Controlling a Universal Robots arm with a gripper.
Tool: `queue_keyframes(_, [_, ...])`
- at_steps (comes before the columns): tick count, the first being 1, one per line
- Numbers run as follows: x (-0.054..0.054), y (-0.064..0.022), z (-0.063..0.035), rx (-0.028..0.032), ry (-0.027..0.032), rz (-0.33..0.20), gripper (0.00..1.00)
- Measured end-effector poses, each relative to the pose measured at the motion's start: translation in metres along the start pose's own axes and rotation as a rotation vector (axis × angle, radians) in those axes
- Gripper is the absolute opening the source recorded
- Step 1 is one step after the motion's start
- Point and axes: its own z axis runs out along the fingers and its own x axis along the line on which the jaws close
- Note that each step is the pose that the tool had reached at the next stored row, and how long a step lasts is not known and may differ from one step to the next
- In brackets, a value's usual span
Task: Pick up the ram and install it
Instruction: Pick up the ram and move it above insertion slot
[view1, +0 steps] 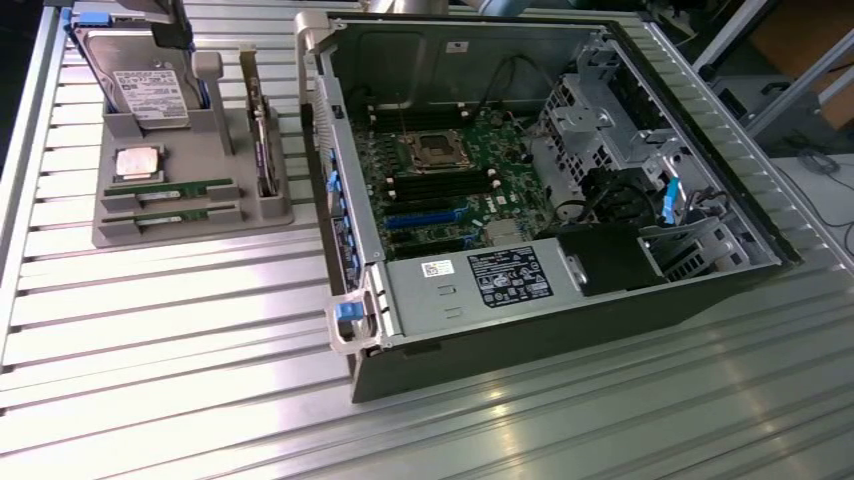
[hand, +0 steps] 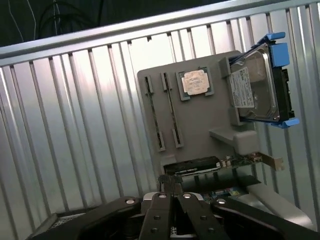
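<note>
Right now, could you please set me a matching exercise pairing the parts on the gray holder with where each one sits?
1 hard drive
2 processor chip
3 ram sticks
4 expansion card

A standing on edge, nearest the case
B flat in a square recess
C in two parallel slots
D in a blue-tabbed carrier

Pairs: 1-D, 2-B, 3-C, 4-A

Two ram sticks (view1: 170, 187) rest in gray holder (view1: 200, 232) beside open case (view1: 534, 330).
</note>
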Motion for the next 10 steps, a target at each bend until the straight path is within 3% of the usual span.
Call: queue_keyframes(10, [0.0,0.0,0.0004,-0.0007,0.0002,-0.156,0.11])
